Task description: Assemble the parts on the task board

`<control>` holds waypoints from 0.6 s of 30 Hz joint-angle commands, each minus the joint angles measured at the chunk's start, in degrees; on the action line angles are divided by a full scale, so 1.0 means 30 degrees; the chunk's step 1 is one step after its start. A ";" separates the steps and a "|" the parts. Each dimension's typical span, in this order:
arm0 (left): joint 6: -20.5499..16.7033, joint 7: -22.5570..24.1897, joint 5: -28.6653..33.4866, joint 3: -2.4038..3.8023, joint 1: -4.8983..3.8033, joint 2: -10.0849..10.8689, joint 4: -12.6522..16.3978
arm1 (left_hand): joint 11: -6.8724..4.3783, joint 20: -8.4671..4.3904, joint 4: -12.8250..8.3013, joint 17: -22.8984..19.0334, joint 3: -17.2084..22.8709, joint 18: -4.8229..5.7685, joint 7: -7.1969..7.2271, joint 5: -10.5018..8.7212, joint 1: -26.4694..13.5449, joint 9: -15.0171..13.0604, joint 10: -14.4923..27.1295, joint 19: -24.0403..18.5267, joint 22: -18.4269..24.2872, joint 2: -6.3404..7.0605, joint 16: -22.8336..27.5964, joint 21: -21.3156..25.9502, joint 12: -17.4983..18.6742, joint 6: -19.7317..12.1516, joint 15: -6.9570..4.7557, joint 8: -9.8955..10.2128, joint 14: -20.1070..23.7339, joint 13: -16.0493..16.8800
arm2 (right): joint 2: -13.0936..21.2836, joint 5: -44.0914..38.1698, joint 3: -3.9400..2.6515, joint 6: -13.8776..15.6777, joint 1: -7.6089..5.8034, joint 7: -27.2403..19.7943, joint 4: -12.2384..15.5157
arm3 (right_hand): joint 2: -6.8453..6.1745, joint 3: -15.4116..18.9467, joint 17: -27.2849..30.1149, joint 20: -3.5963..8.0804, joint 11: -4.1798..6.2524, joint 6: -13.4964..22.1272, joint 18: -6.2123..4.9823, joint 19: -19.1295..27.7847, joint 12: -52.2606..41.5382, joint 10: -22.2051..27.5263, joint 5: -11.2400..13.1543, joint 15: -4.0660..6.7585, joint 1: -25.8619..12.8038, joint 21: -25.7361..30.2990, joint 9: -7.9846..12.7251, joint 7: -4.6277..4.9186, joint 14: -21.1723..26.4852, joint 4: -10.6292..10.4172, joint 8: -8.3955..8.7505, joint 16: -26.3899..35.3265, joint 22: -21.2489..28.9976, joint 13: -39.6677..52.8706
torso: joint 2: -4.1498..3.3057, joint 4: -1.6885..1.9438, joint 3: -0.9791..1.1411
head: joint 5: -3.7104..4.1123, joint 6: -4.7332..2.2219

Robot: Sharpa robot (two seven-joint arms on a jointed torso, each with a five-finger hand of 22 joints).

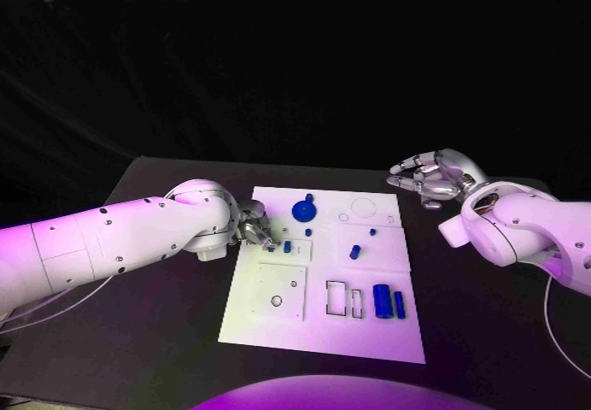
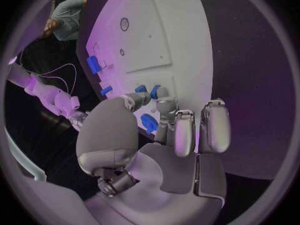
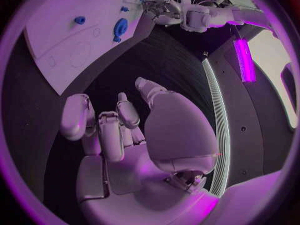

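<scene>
Blue part (image 2: 149, 122) | close to left hand (image 1: 255, 229) fingers (image 2: 166, 107) | right hand (image 1: 430, 177) fingers curled, holding nothing

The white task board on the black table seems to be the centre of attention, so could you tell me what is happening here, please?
The robot is assembling small blue parts on the white rectangular task board. Its left robot hand is at the board's left edge, fingers right by a small blue part; whether it grips it is unclear. The right robot hand hovers off the board's far right corner, fingers curled and holding nothing. A round blue disc-shaped part and two upright blue cylinders sit on the board.
</scene>
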State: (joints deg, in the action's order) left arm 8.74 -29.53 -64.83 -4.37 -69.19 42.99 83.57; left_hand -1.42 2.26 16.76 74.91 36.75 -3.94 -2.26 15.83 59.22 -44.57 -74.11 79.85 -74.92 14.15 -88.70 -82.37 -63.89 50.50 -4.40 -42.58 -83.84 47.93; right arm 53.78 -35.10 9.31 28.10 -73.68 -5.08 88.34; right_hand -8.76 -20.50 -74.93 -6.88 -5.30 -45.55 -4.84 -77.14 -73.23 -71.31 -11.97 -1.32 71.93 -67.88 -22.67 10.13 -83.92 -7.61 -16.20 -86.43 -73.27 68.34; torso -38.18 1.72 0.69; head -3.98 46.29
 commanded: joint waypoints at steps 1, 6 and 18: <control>0.0022 0.0038 0.0226 -0.0039 0.0145 0.0078 0.0043 | -0.0028 -0.0096 0.0019 0.4583 -0.0481 0.0134 -0.0078 0.0015 -0.0289 0.0054 0.0165 -0.0035 -0.0062 -0.0138 -0.0059 0.0086 -0.0081 0.0019 -0.0057 0.0111 -0.1900 -0.0003 | 0.0007 -0.0082 -0.0001 -0.0220 0.0020 -0.0162 0.0007 | -0.0043 0.0032 -0.1488 -0.0021 -0.0004 0.0182 -0.0207 0.0165 0.0105 0.0133 -0.0062 0.0116 -0.0192 0.0114 0.0024 0.0017 -0.1143 -0.0133 -0.0075 0.0117 0.0044 -0.0034 | -0.0004 -0.0018 0.0007 | 0.0028 -0.0026; -0.0352 0.0056 0.0643 0.0161 0.0142 0.0213 0.0051 | 0.0027 -0.0078 0.0034 0.4568 -0.1282 0.0089 -0.0143 0.0027 -0.0667 0.0134 0.0332 -0.0159 0.0128 -0.0352 -0.0046 0.0207 0.0067 -0.0075 -0.0020 0.0276 -0.1895 -0.0238 | 0.0004 -0.0081 -0.0001 -0.0205 0.0031 -0.0167 -0.0007 | -0.0048 0.0049 -0.1471 -0.0020 -0.0008 0.0209 -0.0212 0.0176 0.0119 0.0151 -0.0059 0.0114 -0.0236 0.0142 0.0032 0.0022 -0.1138 -0.0176 -0.0076 0.0126 0.0061 -0.0054 | -0.0002 -0.0013 0.0005 | 0.0083 -0.0112; -0.1247 0.0138 0.1273 0.0750 0.0091 0.0551 0.0312 | 0.0141 -0.0002 0.0040 0.4558 -0.2641 0.0025 -0.0260 0.0028 -0.1220 0.0151 0.0604 -0.0340 0.0404 -0.0636 -0.0037 0.0398 0.0213 -0.0268 0.0076 0.0392 -0.1891 -0.0503 | 0.0014 -0.0080 -0.0001 -0.0189 0.0045 -0.0168 -0.0041 | -0.0041 0.0051 -0.1473 -0.0020 -0.0008 0.0217 -0.0209 0.0169 0.0109 0.0141 -0.0060 0.0113 -0.0253 0.0136 0.0035 0.0024 -0.1138 -0.0196 -0.0079 0.0126 0.0054 -0.0044 | 0.0002 -0.0008 0.0013 | 0.0173 -0.0232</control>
State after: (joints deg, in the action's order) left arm 6.70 -29.50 -62.56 -2.24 -68.85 44.61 84.18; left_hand -0.88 2.35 16.91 74.91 29.00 -3.95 -2.77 15.83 56.15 -44.05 -72.75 79.13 -73.76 12.31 -88.70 -81.46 -63.41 49.98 -4.40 -41.56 -83.84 46.47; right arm 53.81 -35.10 9.31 28.10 -73.59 -5.11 88.23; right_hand -8.99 -20.25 -74.92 -6.88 -5.30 -45.35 -4.84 -77.14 -73.23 -71.31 -11.97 -1.32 71.70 -67.67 -22.61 10.33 -83.92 -7.85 -16.19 -86.43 -73.19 68.23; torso -38.19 1.68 0.70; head -3.53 45.66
